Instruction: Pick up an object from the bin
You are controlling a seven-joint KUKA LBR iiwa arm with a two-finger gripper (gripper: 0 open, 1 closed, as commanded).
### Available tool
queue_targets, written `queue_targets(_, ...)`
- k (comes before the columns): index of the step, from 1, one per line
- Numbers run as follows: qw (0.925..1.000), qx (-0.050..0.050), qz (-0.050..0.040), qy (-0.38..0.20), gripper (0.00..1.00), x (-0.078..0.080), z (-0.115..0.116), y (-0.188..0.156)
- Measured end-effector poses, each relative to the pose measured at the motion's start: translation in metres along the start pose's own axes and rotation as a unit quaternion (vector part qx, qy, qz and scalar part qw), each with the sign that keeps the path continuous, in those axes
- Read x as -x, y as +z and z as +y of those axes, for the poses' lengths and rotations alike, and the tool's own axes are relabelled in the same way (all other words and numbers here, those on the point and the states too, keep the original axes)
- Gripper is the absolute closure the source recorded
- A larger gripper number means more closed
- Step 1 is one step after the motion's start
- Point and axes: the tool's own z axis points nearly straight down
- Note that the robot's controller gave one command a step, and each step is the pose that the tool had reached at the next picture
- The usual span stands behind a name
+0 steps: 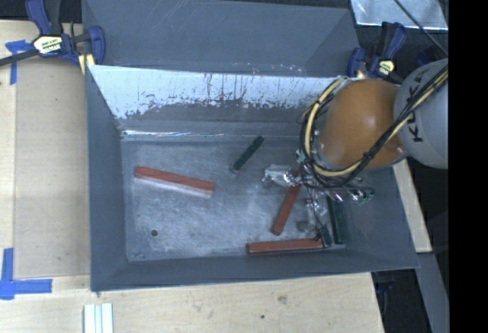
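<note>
Fingers [328,228] sit low in the bin [107,209], under the orange cover [358,126]. I cannot tell whether they are open or closed.

Nearest candidate is the flat brown bar [286,246]. Its right end is at the fingers and it runs off to their left. I judge it light, stiff and smooth-faced, possibly wood or plastic. It is best gripped across its narrow width, near mid-length.

A short brown stick [286,209] lies tilted just left of the fingers. A green stick [248,153] and a red bar [174,180] lie well apart, further left.

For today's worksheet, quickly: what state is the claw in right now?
Claw: open or closed cannot be told; it is next to a tilted red-brown stick.
</note>
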Motion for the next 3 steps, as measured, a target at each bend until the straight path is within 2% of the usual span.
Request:
queue_targets(1,1.0,-0.001,-0.0015,0.0,1.0,0.001,0.0,-0.001)
queue_targets(2,0.9987,-0.001,-0.0025,-0.051,1.0,0.047,0.041,-0.115)
queue_targets(3,0.9605,-0.001,-0.002,-0.278,1.0,0.091,0.078,-0.168)
